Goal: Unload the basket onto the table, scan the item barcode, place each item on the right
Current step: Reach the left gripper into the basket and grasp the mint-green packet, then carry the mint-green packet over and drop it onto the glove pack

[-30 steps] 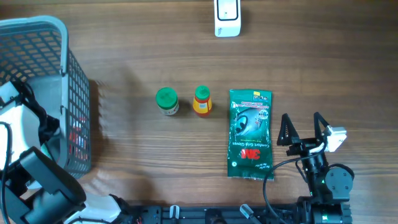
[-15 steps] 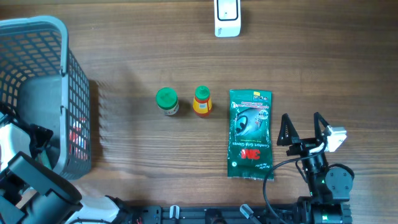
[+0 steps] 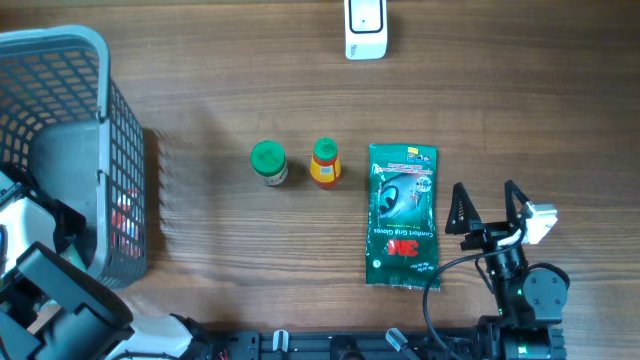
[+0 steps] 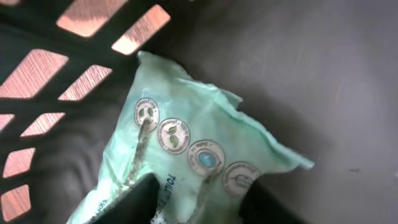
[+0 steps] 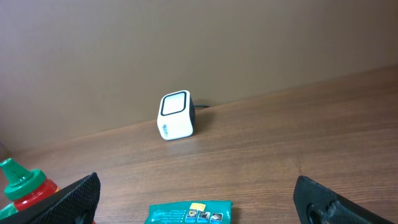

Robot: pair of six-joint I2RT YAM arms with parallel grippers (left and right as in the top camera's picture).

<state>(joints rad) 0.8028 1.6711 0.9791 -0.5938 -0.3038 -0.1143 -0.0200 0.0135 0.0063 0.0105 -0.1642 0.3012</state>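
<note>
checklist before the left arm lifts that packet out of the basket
1. Packet between the fingers: ok. The pale green packet lies between the left gripper fingers on the basket floor.
2. Grip firm: cannot tell. The contact itself is out of frame.
3. Barcode side known: cannot tell. Only round icons and some print show.
4. Way up and out: cannot tell. The basket wall is close beside the packet.
5. Scanner reachable: ok. The scanner stands at the far table edge with bare wood around it.
6. Right arm out of the way: ok. The right gripper is open, beside the 3M glove pack, far from the basket.
</note>
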